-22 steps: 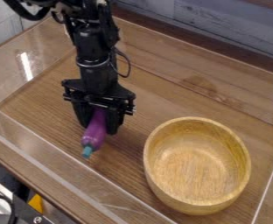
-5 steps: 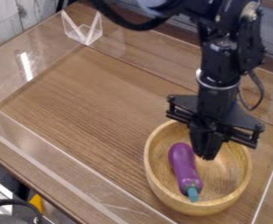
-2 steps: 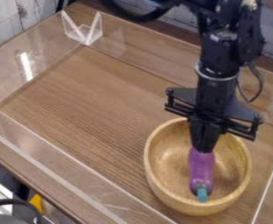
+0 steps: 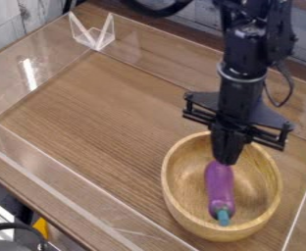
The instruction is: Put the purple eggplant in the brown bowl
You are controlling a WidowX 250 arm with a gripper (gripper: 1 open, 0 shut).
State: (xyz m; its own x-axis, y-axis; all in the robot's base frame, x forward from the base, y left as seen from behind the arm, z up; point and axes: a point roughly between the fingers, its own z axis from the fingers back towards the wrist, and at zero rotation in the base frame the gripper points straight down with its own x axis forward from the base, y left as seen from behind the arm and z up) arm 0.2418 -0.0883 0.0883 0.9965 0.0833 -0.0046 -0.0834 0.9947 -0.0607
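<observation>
The purple eggplant (image 4: 220,189) lies inside the brown bowl (image 4: 179,157) at the front right of the wooden table. It is lengthwise, with its blue-teal stem tip toward the front rim. My gripper (image 4: 229,153) hangs straight down over the bowl, its fingers pressed together and shut just above the eggplant's far end. Nothing shows between the fingers. I cannot tell whether the tips still touch the eggplant.
Clear acrylic walls (image 4: 38,59) ring the wooden tabletop (image 4: 103,108). A small clear triangular stand (image 4: 90,29) sits at the back left. The black arm (image 4: 254,49) rises from the gripper toward the back right.
The eggplant has shifted inside the bowl from left of centre toward the middle. The gripper has risen slightly above it and stays shut.
</observation>
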